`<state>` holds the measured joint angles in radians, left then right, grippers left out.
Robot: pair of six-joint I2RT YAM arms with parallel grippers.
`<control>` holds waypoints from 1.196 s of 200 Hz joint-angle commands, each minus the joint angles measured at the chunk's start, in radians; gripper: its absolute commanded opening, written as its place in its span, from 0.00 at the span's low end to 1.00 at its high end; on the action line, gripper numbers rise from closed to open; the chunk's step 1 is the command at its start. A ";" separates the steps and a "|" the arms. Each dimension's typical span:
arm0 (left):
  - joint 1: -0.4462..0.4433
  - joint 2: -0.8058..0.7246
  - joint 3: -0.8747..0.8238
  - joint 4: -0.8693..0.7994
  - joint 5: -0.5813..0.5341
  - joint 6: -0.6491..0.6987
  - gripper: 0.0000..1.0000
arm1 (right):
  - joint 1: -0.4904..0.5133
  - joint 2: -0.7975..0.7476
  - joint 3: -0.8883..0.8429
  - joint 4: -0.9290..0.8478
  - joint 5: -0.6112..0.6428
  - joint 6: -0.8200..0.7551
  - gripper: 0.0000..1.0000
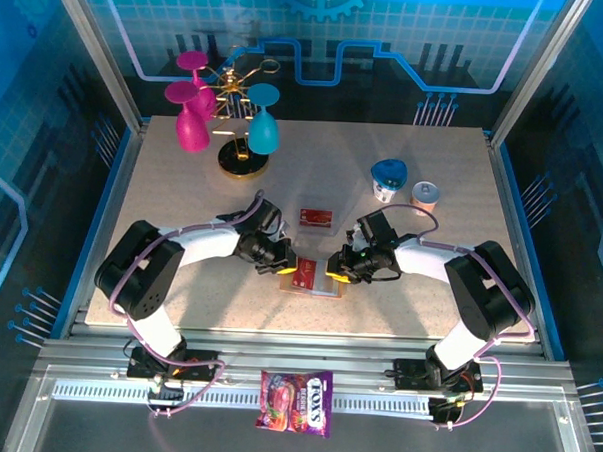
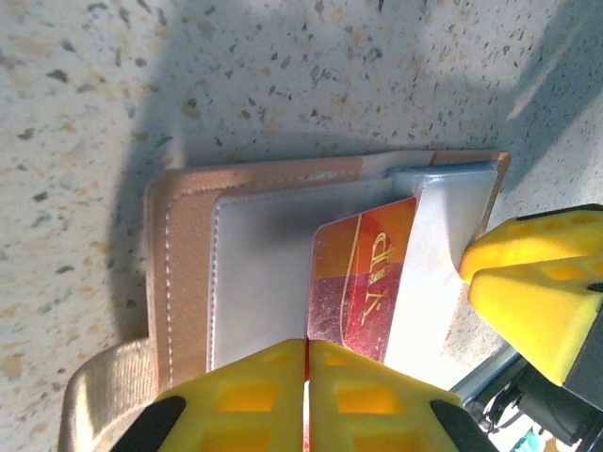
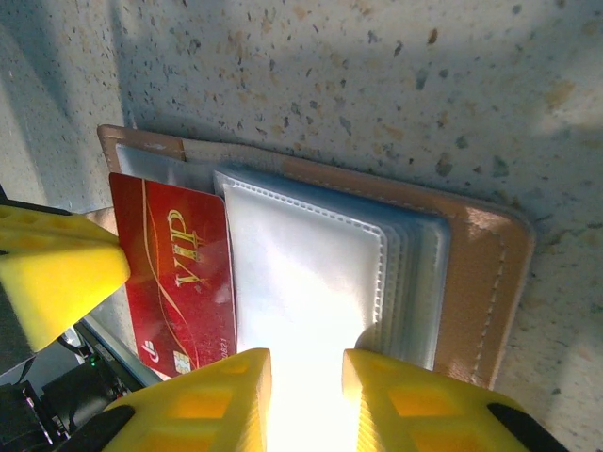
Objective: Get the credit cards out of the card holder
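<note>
We see a speckled bench (image 1: 182,201) from above, with two robot arms reaching in to meet near its front middle. Between them a brown card holder (image 3: 485,282) lies open and flat on the bench. The left fingers (image 2: 268,395) are pressed together on the edge of a red credit card (image 2: 363,282) lettered VIP, which sticks partway out of a clear pocket. The right fingers (image 3: 236,395) stand part open over the holder's silvery pocket leaves from the opposite side. From the left wrist, their yellow tips sit just beside the card's far corner.

A second red card (image 1: 315,218) lies loose on the bench just behind the holder, not touching it. At the back left is a gold stand (image 1: 242,161) with two pink goblets (image 1: 191,121) and a teal goblet (image 1: 263,132). At the back right, a blue-lidded cup (image 1: 389,178) and a small pink cup (image 1: 425,197) stand side by side. A candy packet (image 1: 296,401) lies on the metal rail (image 1: 534,408) in front of the bench, between the arm bases.
</note>
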<state>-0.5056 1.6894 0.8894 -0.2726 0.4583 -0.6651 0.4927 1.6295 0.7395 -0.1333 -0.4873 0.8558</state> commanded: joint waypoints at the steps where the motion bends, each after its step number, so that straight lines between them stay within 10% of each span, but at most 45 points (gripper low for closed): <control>1: 0.003 -0.026 0.029 -0.067 -0.026 0.044 0.09 | 0.013 0.022 0.000 -0.054 0.007 -0.017 0.29; 239: -0.053 0.010 0.093 -0.086 -0.012 0.024 0.10 | 0.015 0.030 0.011 -0.065 0.006 -0.021 0.29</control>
<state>-0.5529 1.7016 0.9730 -0.3508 0.4419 -0.6296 0.4927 1.6341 0.7460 -0.1410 -0.4904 0.8516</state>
